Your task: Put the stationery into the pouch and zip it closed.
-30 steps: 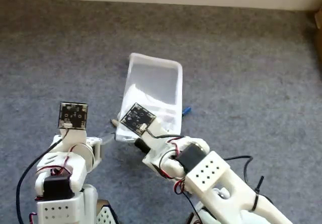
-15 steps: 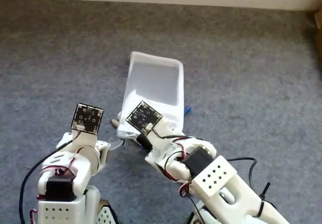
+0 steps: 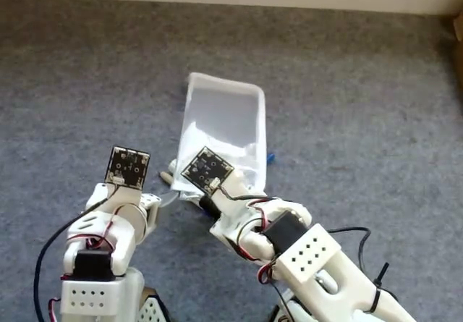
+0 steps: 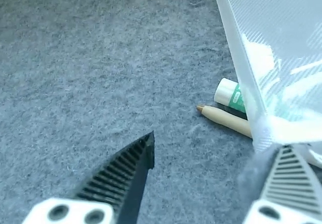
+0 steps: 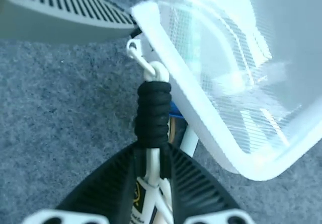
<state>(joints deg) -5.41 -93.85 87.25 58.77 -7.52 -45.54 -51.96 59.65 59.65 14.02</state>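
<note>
While the right gripper point(image 5: 152, 151) is clamped tight on the black braided cord zip pull point(image 5: 153, 110), the left gripper point(image 4: 214, 146) is spread wide with nothing between its jaws. One ribbed finger point(image 5: 75, 10) of the left gripper rests against the near corner of the translucent white plastic zip pouch point(image 3: 226, 119). That single pouch lies flat on the grey carpet point(image 3: 362, 83), its near end between the two wrists. At that end, one white-and-green capped tube point(image 4: 227, 93) and one tan wooden pencil point(image 4: 226, 121) lie just beside each other, their tips out on the carpet and their other ends covered by the pouch wall. Whether they sit inside the pouch or under it cannot be told from here. One small blue item point(image 3: 270, 158) pokes out at the pouch's edge on the side away from the left arm.
</note>
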